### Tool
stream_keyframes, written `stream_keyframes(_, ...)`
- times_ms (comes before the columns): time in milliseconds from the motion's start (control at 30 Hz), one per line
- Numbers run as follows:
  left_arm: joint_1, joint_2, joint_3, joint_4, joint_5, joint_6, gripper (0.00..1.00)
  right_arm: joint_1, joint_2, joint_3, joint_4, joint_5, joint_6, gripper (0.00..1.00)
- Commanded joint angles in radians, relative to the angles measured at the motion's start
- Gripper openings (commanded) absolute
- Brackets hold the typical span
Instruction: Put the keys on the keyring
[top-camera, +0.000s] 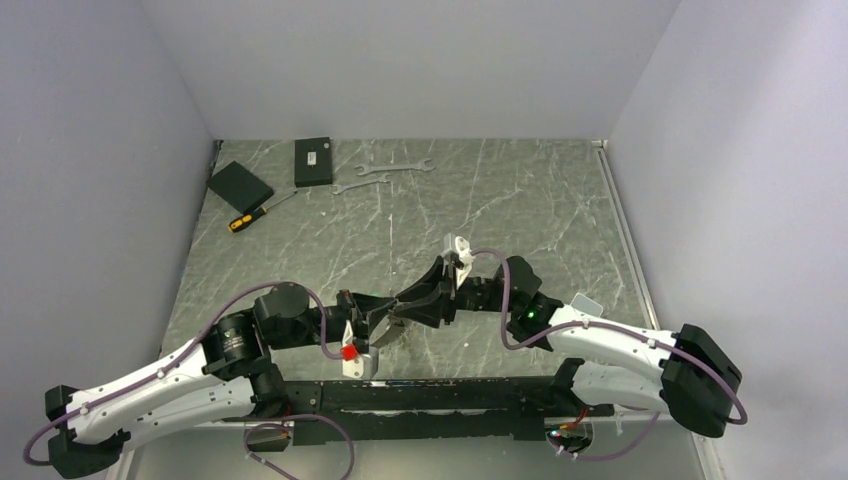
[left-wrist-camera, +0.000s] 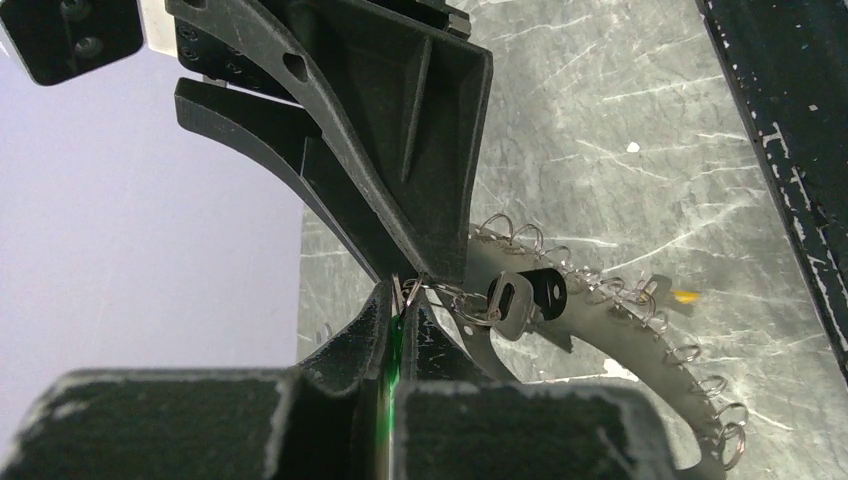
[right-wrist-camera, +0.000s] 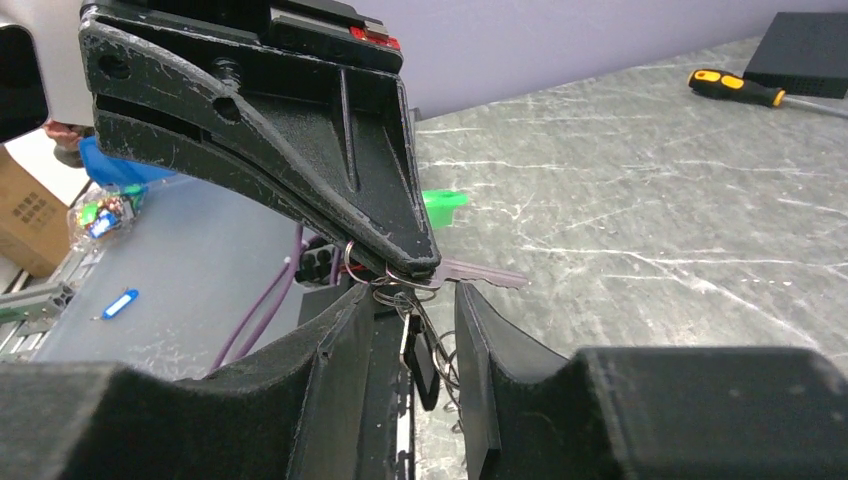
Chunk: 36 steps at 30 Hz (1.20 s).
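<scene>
Your left gripper (left-wrist-camera: 393, 305) is pinched tight on the small bunch of silvery metal keys with a bright green plastic tag (right-wrist-camera: 478, 272), at the near middle; if that thin tag slips, the bunch drops. Just right, the right gripper (right-wrist-camera: 432, 320) has its jaws apart about the large grey metal keyring (left-wrist-camera: 620, 340). You cannot tell whether they grip, so the ring may swing away. Below lies a grey-green marbled tabletop (top-camera: 520, 220), enclosed by plain lilac walls (top-camera: 420, 60).

Grey-green worktop (top-camera: 520, 200), veined white like marble. The left tool (left-wrist-camera: 403, 305) and right tool (right-wrist-camera: 412, 300) are matte black. Keys (right-wrist-camera: 485, 273) silvery – their tag (right-wrist-camera: 443, 204) bright green. Keyring (left-wrist-camera: 600, 325) dull grey, edged with silver loops; one black-headed key (left-wrist-camera: 545, 290). Screwdriver (right-wrist-camera: 735, 88) handle yellow-orange and black – wrenches (top-camera: 397, 168) silver, box (top-camera: 313, 161) black.
</scene>
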Motion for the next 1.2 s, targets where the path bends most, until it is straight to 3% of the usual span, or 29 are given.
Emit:
stream_keyframes(0, -0.002, -0.005, 0.012, 0.131, 0.025, 0.009, 0.0, 0.002, 0.021, 0.003, 0.112, -0.011, 0.038, 0.38)
stream_keyframes(400, -0.001, -0.036, -0.021, 0.167, 0.055, -0.016, 0.0, -0.006, 0.07, 0.019, 0.125, -0.019, 0.015, 0.33)
stream_keyframes(700, -0.001, -0.035, -0.022, 0.16, 0.025, -0.013, 0.0, -0.022, 0.05, 0.005, 0.162, -0.02, 0.042, 0.21)
stream_keyframes(900, -0.001, 0.003, -0.028, 0.166, 0.004, 0.018, 0.0, -0.05, 0.064, 0.028, 0.128, 0.05, 0.18, 0.0)
stream_keyframes(1033, -0.001, 0.024, -0.033, 0.175, -0.03, 0.044, 0.0, -0.084, 0.074, 0.023, 0.124, 0.113, 0.306, 0.0)
stream_keyframes(1167, -0.001, 0.046, -0.028, 0.17, -0.095, 0.058, 0.0, -0.095, 0.044, 0.004, 0.094, 0.19, 0.31, 0.0)
